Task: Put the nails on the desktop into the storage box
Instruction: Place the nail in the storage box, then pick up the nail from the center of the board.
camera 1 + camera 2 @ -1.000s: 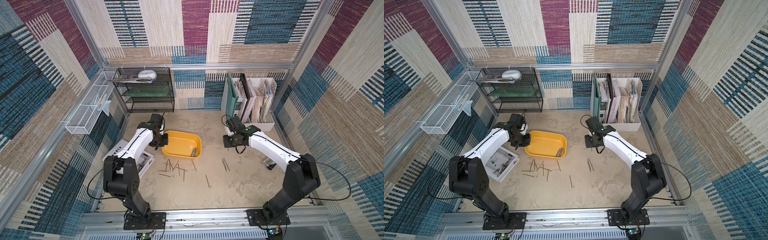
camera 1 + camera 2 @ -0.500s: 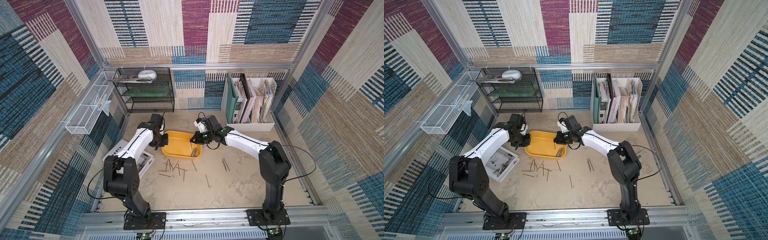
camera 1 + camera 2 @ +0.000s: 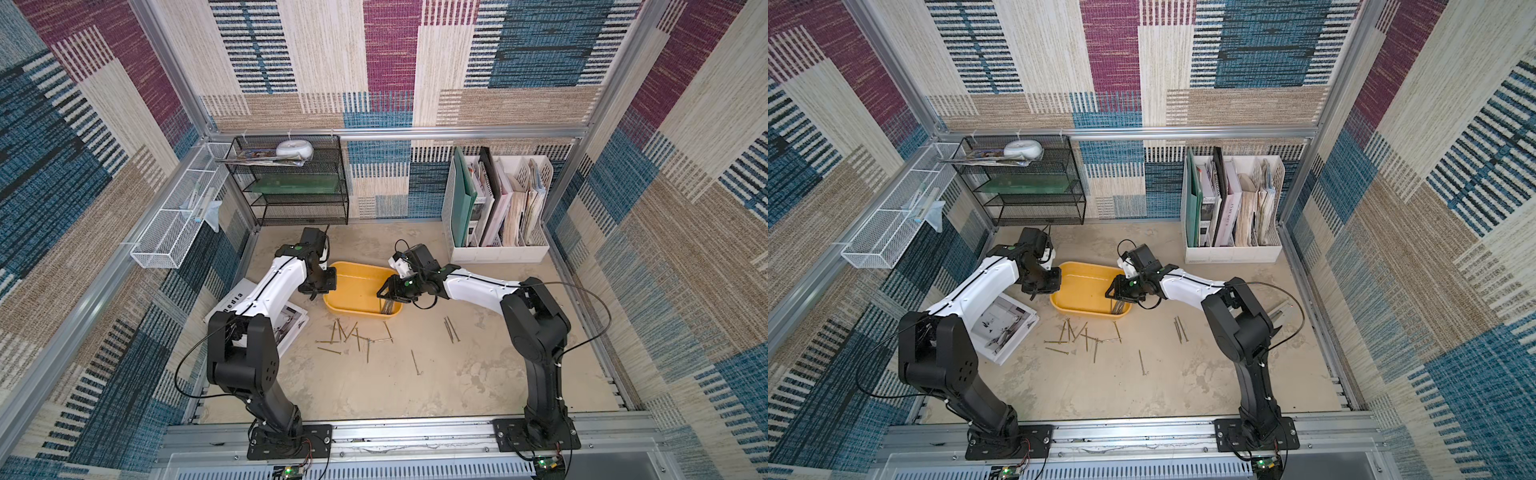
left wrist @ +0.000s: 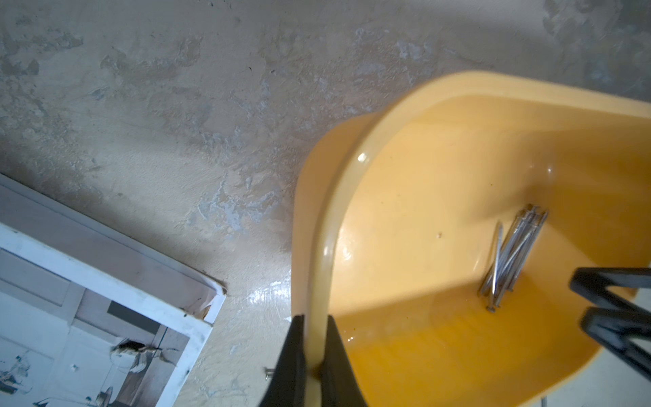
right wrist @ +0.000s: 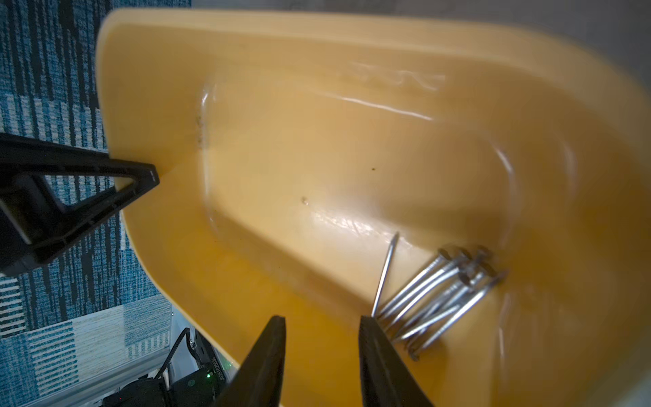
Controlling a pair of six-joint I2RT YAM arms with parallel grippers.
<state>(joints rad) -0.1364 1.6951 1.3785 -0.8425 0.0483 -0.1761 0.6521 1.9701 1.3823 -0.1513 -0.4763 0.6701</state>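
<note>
**1. PROGRESS.** Part done, est. under half.
- Box (image 3: 361, 264): sits on the desktop (image 3: 415, 386) between the two claws, toward the back.
- Nails (image 3: 353, 334) not yet in: a loose cluster just in front of the box, a few side by side to the R of that, and one alone nearer the arm bases.
- Already in: one bundle (image 5: 440, 296), packed into the end of the box nearest the R claw.
- Left to do: every nail on the desktop, approx. a dozen or more.

**2. CLAWS.**
- L claw (image 4: 314, 319): closed on the box rim, one finger inside the wall & one outside.
- R claw (image 5: 322, 320): jaws apart w/ nothing between them, over the box interior just beside the bundle. No nail held.

**3. VIEW DIFFS.**
- Top views: the only ones showing the spread of loose nails; the magazine (image 3: 266, 316) under the L arm is also in the L wrist view. Jaw state is not readable there.
- L wrist view: shows the rim pinch close up and the bundle beyond it, but almost none of the loose nails.
- R wrist view: shows the jaw gap & the bundle. No desktop nails in frame.
- Whether the pinched end of the box is raised off the desktop: cannot tell in any view.
</note>
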